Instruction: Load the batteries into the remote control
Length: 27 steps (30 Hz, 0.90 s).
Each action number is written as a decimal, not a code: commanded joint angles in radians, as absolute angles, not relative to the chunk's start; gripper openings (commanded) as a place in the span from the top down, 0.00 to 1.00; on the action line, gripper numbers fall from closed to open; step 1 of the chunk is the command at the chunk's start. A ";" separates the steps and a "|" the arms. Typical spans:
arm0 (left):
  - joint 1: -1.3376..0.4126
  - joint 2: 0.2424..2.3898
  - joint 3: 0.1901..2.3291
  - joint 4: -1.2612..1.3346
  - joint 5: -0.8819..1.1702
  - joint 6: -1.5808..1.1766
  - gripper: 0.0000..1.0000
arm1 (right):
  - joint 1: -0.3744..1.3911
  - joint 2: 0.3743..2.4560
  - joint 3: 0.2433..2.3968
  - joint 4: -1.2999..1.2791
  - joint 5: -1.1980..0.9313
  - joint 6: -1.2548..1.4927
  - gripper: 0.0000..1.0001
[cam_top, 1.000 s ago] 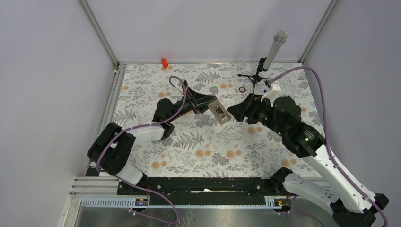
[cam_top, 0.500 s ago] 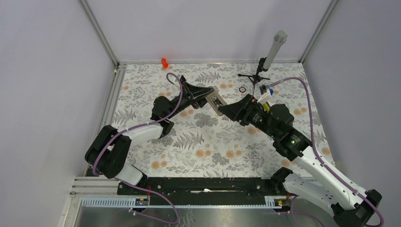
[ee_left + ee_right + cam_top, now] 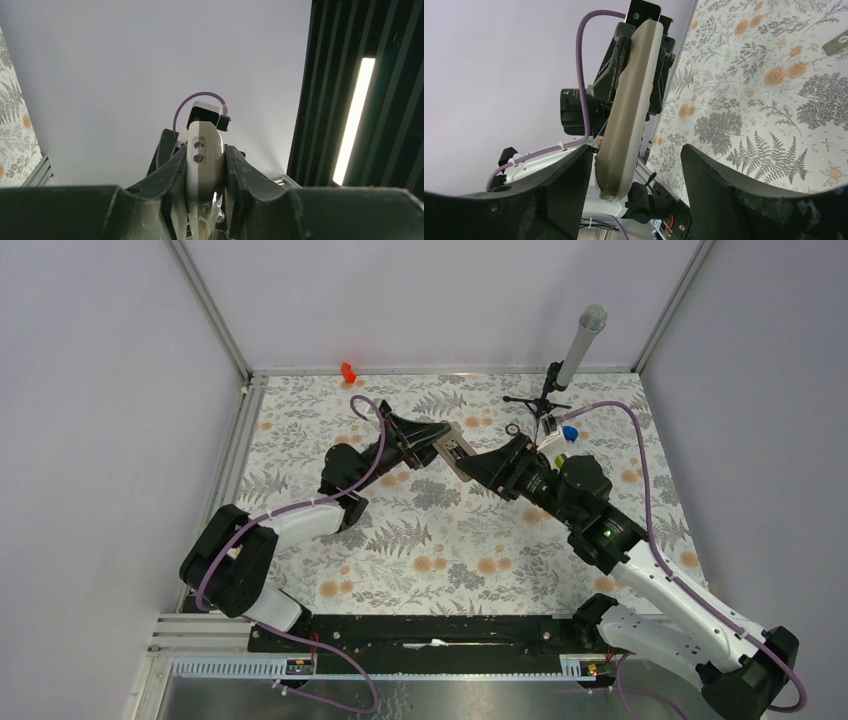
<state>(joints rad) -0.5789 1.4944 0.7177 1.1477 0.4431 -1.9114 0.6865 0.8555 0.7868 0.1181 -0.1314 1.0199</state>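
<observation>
My left gripper (image 3: pixel 437 444) is shut on the white remote control (image 3: pixel 455 451) and holds it above the table, free end pointing right. In the left wrist view the remote (image 3: pixel 204 155) sits edge-on, pinched in the gripper (image 3: pixel 204 167). My right gripper (image 3: pixel 479 468) is open, its fingers on either side of the remote's free end. In the right wrist view the remote (image 3: pixel 630 95) runs between the spread fingers (image 3: pixel 566 185) without touching them. I see dark batteries in the remote's open compartment.
A small dark ring (image 3: pixel 512 428) lies at the back right beside a microphone on a stand (image 3: pixel 577 348). A small red object (image 3: pixel 348 371) sits at the back edge. A small grey flat piece (image 3: pixel 837 42) lies on the floral cloth.
My right gripper has moved left until its open fingers straddle the remote's free end. My left gripper has lifted the remote slightly toward the back.
</observation>
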 commanded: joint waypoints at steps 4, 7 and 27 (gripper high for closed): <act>-0.582 1.479 0.726 1.216 0.421 -1.909 1.00 | 0.692 0.882 0.794 0.136 -0.116 1.027 0.37; -0.584 1.476 0.728 1.221 0.423 -1.903 1.00 | 0.691 0.891 0.794 0.115 -0.108 1.041 0.43; -0.557 1.384 0.735 1.129 0.473 -1.669 1.00 | 0.690 0.839 0.738 0.144 -0.094 1.024 0.19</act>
